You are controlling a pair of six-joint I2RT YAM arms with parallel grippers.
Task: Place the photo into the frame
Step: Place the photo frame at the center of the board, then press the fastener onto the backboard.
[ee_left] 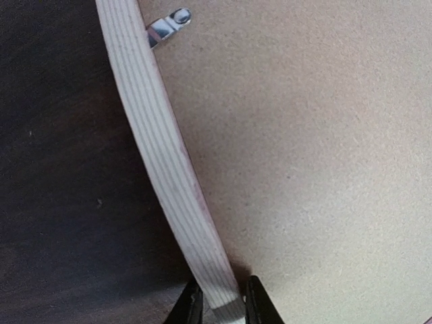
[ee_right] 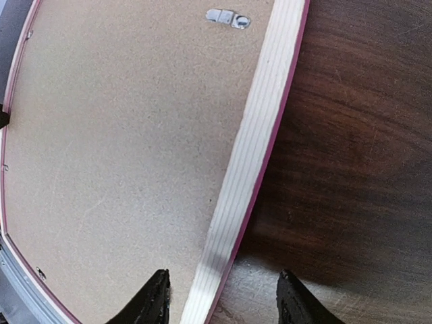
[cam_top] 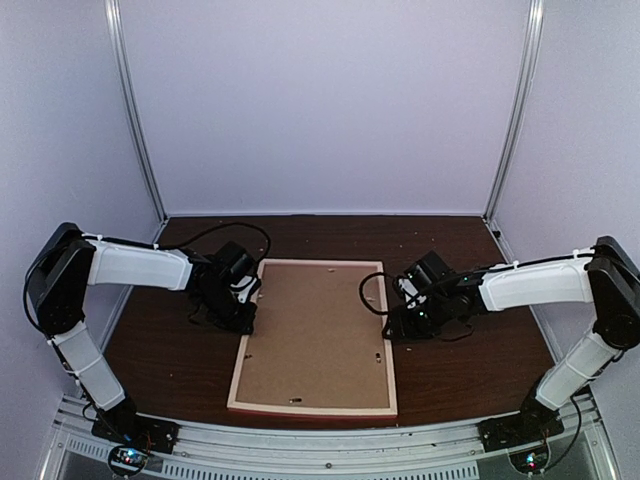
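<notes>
The frame [cam_top: 310,408] lies face down on the dark table, pale wood sides up, with a pink edge along its outer rim. Its brown backing board [cam_top: 315,335] sits in it. The photo is hidden. My left gripper [cam_top: 243,318] is at the frame's left side. In the left wrist view it [ee_left: 223,307] is shut on the wooden rail [ee_left: 158,155], one finger on each side. My right gripper [cam_top: 392,322] is at the right side. In the right wrist view it [ee_right: 223,300] is open and straddles the rail [ee_right: 253,148] without touching it.
Small metal clips [ee_left: 169,25] [ee_right: 227,17] sit along the backing's edges. The dark wood table [cam_top: 170,350] is bounded by white walls at the back and sides. A metal rail [cam_top: 330,450] runs along the near edge.
</notes>
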